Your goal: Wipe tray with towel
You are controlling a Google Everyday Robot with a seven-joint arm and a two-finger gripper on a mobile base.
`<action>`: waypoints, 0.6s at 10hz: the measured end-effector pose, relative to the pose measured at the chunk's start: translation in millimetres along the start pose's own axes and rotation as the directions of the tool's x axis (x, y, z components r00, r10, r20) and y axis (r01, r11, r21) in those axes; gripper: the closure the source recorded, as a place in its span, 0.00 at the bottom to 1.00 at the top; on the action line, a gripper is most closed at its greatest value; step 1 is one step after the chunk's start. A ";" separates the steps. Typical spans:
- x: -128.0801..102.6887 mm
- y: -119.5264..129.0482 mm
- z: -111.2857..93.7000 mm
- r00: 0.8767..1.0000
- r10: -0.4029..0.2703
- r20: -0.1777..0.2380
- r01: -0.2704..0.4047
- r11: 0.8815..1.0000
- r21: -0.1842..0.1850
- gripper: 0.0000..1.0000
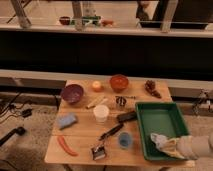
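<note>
The dark green tray (165, 116) sits on the right side of the wooden table (80, 132). The pale towel (158, 140) lies bunched on the tray floor near its front left corner. My gripper (169, 146) reaches in from the lower right and hangs above the tray floor, shut on the towel. The cloth hides its fingertips. The pale arm (196, 147) stretches over the tray's front right corner.
Left of the tray are a small blue cup (125, 140), a black brush (126, 116), a white cup (101, 113), a metal cup (120, 102) and a blue pad (66, 120). A purple bowl (72, 93) and an orange bowl (119, 82) stand at the back. A red pepper (65, 145) lies front left.
</note>
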 end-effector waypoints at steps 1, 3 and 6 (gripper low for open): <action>11.5 0.6 -5.3 1.000 0.015 0.000 -0.015 1.000 0.001 1.00; 33.7 -9.8 -9.2 0.998 0.051 -0.023 -0.051 0.999 0.006 1.00; 42.9 -52.7 -4.8 0.996 0.079 -0.047 -0.078 0.997 0.028 1.00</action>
